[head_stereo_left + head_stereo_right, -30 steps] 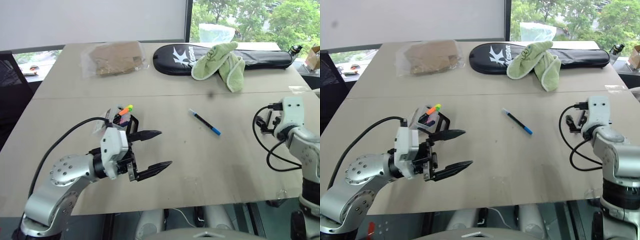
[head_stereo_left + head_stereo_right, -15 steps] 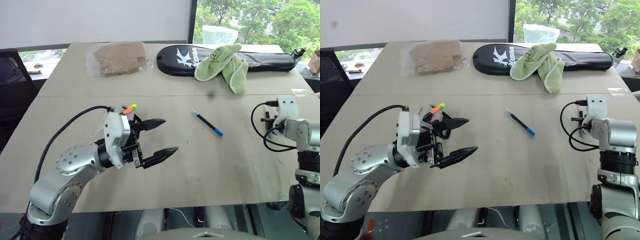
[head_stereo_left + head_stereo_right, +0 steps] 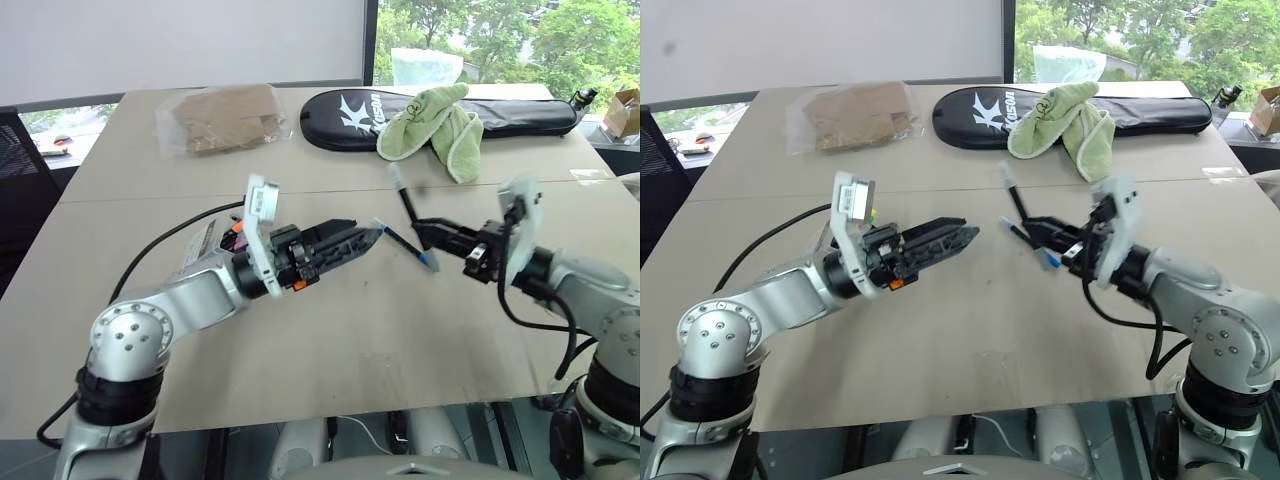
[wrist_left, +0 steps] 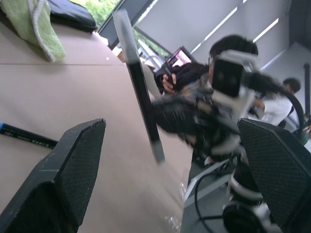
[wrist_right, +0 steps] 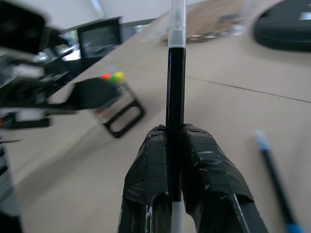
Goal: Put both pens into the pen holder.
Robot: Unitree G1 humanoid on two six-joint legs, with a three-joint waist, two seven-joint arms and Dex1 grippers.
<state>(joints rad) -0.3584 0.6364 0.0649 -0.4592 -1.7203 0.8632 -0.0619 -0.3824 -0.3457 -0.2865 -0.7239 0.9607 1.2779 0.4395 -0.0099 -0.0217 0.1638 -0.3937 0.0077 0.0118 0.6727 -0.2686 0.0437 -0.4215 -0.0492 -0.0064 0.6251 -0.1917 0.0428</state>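
Black pen (image 5: 175, 82), green towel (image 3: 432, 112)

Bright daylight enters from the windows (image 3: 480, 30) behind the tabletop (image 3: 330, 330); shadows are soft, and both wrist views are motion-blurred.

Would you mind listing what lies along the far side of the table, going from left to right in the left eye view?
Clear bag of brown cardboard → black racket case → green towel lying on the case → the rest of the case, running on to the right.
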